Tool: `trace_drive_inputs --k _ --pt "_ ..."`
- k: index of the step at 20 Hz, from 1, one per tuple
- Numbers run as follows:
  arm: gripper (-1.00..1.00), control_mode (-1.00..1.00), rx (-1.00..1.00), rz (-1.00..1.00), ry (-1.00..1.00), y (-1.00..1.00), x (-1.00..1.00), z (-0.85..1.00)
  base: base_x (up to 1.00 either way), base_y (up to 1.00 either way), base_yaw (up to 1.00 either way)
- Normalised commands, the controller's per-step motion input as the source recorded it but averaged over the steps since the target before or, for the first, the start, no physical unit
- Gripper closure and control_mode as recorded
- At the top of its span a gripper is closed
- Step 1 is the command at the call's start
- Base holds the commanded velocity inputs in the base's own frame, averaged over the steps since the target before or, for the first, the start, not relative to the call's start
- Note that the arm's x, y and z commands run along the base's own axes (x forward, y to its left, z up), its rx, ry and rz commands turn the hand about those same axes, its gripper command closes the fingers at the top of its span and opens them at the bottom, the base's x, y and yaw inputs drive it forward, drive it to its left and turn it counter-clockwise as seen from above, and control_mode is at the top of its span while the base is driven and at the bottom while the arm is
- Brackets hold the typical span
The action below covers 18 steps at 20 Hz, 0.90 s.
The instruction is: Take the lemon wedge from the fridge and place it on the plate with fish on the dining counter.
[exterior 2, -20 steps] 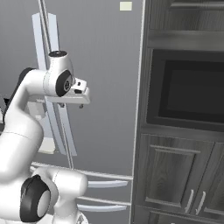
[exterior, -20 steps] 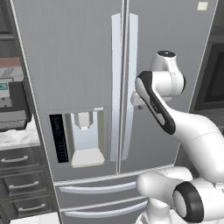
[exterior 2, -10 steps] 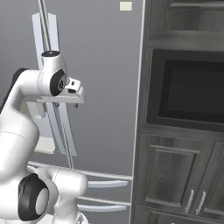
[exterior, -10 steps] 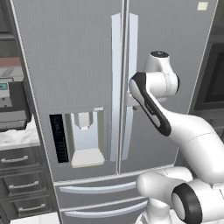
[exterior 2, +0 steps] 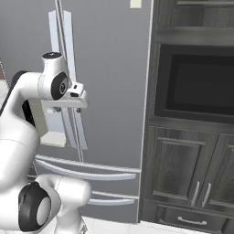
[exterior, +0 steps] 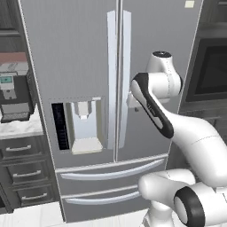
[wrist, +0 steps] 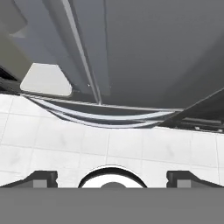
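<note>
The fridge (exterior: 80, 57) stands shut, a tall grey steel front with two doors, a water dispenser panel (exterior: 82, 126) and two lower drawers (exterior: 111, 173). My hand (exterior 2: 66, 101) hangs close in front of the right door's long handle (exterior 2: 73, 64), about halfway up the fridge (exterior 2: 114, 68). The gripper (wrist: 113, 179) is open with nothing between its widely spread fingertips (wrist: 41, 178), and it looks down the fridge front (wrist: 153, 43) to the floor. The lemon wedge, the plate with fish and the dining counter are out of view.
Left of the fridge a coffee machine (exterior: 13, 95) sits on a marble worktop over dark drawers (exterior: 22, 173). Right of it dark cabinets hold a built-in oven (exterior 2: 196, 84). White floor tiles (wrist: 109, 140) lie below.
The arm has swung left, and I have backed away from the fridge's door handles. The gripper stays open.
</note>
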Motion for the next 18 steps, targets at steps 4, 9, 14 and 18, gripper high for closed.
trace_drive_inputs --k 4,9,14,18 --pt "-1.0 1.0 0.0 0.0 0.0 0.0 0.0 0.0 -0.6 0.11 0.0" --pt "-1.0 1.0 0.0 0.0 0.0 0.0 0.0 0.0 -0.14 0.31 0.0" --pt "-1.0 1.0 0.0 0.0 0.0 0.0 0.0 0.0 -0.22 0.33 0.0" --pt "-1.0 1.0 0.0 0.0 0.0 0.0 0.0 0.0 -0.49 0.12 0.0"
